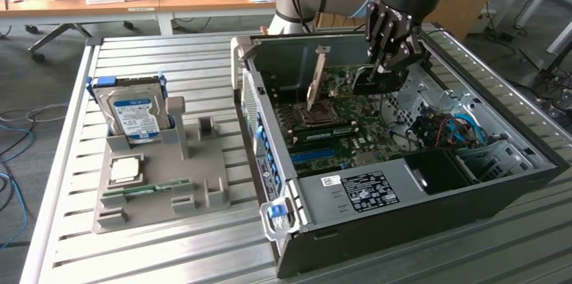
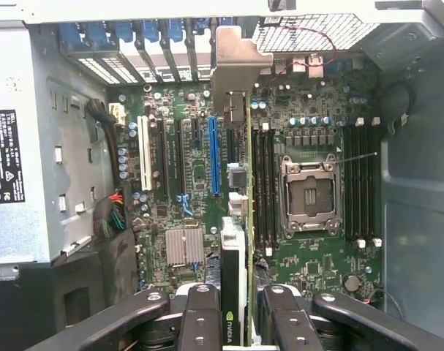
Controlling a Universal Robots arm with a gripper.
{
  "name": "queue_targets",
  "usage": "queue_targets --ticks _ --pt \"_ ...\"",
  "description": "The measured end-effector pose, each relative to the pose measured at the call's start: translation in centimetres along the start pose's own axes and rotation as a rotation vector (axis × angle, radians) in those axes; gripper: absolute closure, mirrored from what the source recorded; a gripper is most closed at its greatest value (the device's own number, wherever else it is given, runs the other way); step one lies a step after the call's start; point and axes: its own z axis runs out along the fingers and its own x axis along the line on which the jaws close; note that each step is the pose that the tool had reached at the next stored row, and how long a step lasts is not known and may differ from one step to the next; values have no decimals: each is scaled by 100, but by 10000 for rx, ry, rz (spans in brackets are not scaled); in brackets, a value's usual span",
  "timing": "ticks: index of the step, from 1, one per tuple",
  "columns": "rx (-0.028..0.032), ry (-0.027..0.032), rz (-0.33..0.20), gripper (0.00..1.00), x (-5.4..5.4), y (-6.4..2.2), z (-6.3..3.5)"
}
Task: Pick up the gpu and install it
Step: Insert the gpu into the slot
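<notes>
The gripper is recorded inside the open PC case, closed on the gpu. The card is held on edge over the motherboard, with its silver bracket at the end away from the gripper. Whether the card's lower edge is seated in a slot cannot be told. The setting is given by the exterior view: the case lies on its side on a slatted metal table. At the exterior view's left a grey fixture is noted, carrying one hard drive stood upright, one CPU chip laid flat, and one RAM stick near the chip. The grip itself is given by the wrist view: the gpu is seen edge-on, clamped between two dark fingers, with a green NVIDIA label at the held end. In that view the card is lined up between the blue slot and the CPU socket. Counted on the board in the wrist view: one blue slot, one white slot, one CPU socket, one finned silver heatsink. Counted overall: one gripper, one gpu, one PC case, one fixture.
</notes>
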Motion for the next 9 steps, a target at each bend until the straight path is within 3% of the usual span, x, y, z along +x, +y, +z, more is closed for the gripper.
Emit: queue_targets --ticks 9 --pt "0 0 0 73 1 0 30"
